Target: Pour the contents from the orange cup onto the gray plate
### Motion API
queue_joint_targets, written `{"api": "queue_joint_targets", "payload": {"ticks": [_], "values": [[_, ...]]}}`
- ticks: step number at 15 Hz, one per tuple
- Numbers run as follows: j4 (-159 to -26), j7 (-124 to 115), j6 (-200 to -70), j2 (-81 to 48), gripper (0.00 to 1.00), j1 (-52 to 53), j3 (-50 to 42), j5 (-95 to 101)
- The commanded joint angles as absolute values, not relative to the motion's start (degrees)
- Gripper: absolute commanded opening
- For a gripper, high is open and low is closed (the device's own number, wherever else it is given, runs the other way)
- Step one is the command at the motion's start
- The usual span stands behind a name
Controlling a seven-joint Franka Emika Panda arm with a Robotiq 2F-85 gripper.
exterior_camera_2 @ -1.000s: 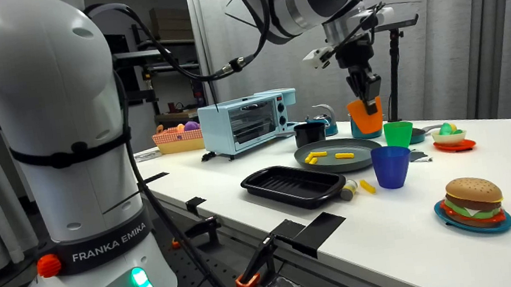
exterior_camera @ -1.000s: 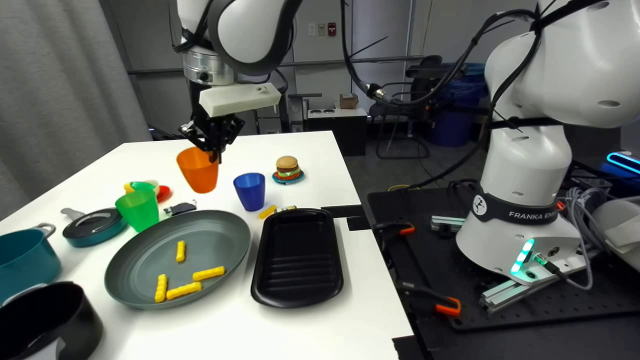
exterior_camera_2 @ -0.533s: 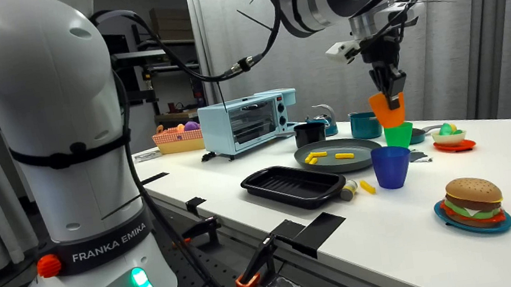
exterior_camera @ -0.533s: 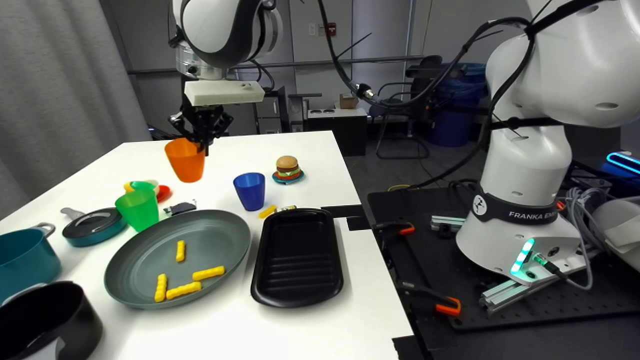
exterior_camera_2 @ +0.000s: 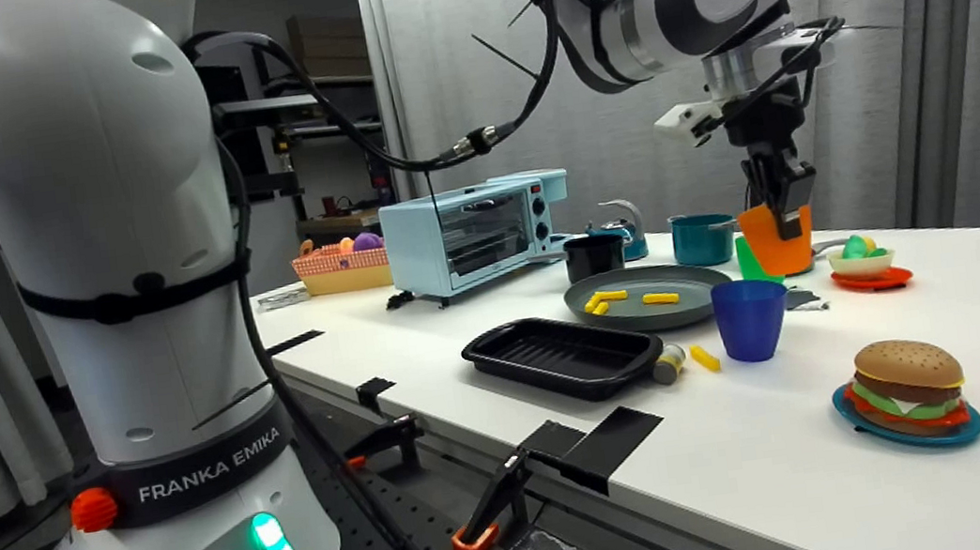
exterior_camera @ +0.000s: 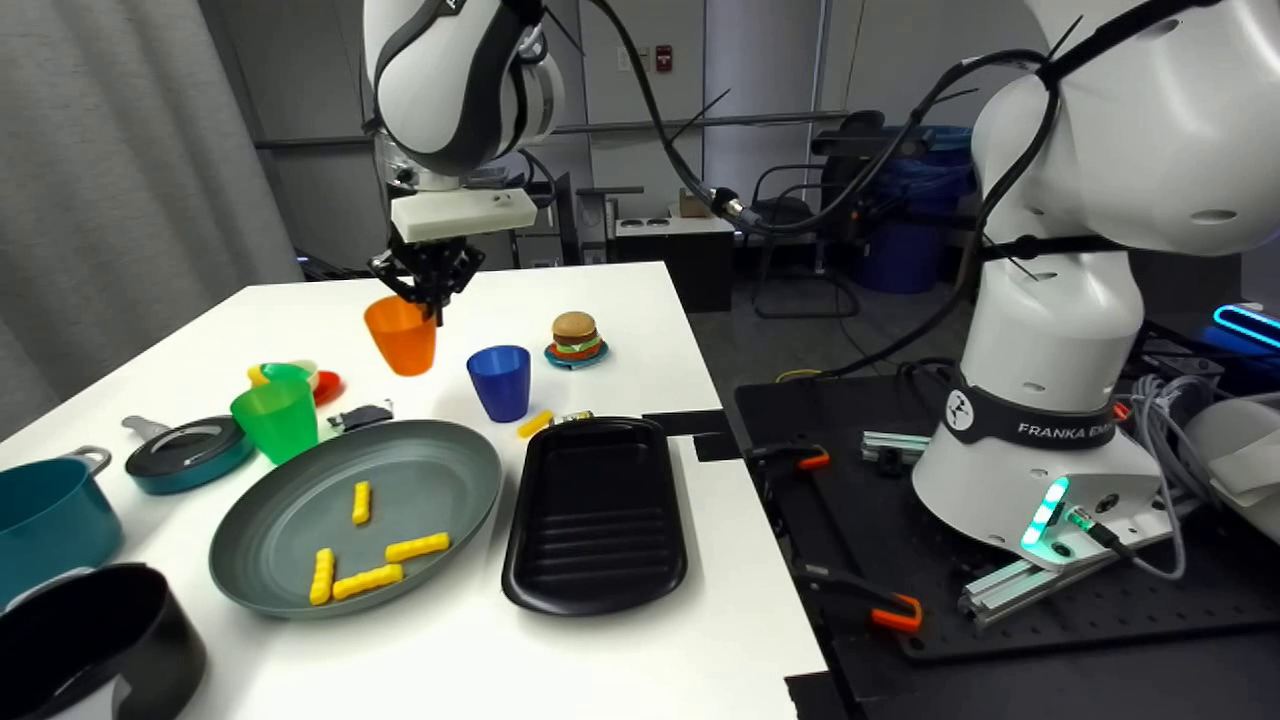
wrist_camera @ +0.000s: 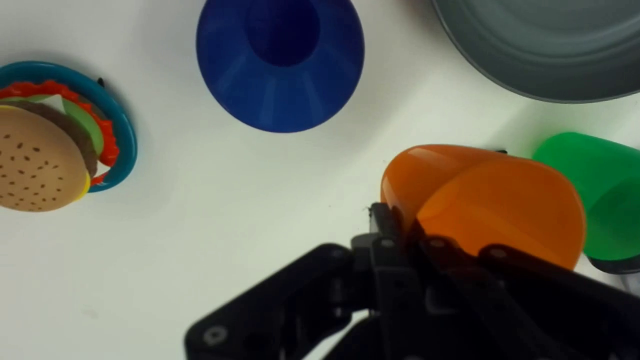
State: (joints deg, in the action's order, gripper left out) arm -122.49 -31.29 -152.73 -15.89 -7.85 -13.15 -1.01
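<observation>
The orange cup [exterior_camera: 400, 342] is in my gripper [exterior_camera: 430, 308], slightly tilted, above the table beyond the gray plate [exterior_camera: 420, 490]. In an exterior view the cup [exterior_camera_2: 770, 246] overlaps the green cup behind it. In the wrist view my fingers [wrist_camera: 400, 225] are shut on the cup's wall near its rim; the visible inside of the cup [wrist_camera: 505, 205] shows no pieces. Several yellow sticks, the contents [exterior_camera: 415, 547], lie on the plate; they also show in an exterior view [exterior_camera_2: 661, 298]. Another yellow stick [exterior_camera_2: 706, 358] lies on the table near the blue cup.
A blue cup [exterior_camera: 499, 383] and a green cup [exterior_camera: 275, 420] stand beyond the plate. A black ridged tray [exterior_camera: 595, 510] is beside it. A toy burger [exterior_camera: 575, 336], teal pot [exterior_camera: 55, 515], black pot [exterior_camera: 95, 645] and toy oven [exterior_camera_2: 475, 234] are also on the table.
My gripper has carried the orange cup away from the plate over the last second. In the last half second the cup has come lower. The yellow pieces have not moved.
</observation>
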Motion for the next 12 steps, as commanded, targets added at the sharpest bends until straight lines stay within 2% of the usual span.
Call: {"api": "queue_joint_targets", "payload": {"ticks": [1, 12], "values": [[-121.3, -30.1, -153.3, -18.4, 0.0, -8.3, -13.8, -3.7], [-118.4, -28.8, -152.4, -23.9, 0.0, -7.9, -12.8, -5.6]]}}
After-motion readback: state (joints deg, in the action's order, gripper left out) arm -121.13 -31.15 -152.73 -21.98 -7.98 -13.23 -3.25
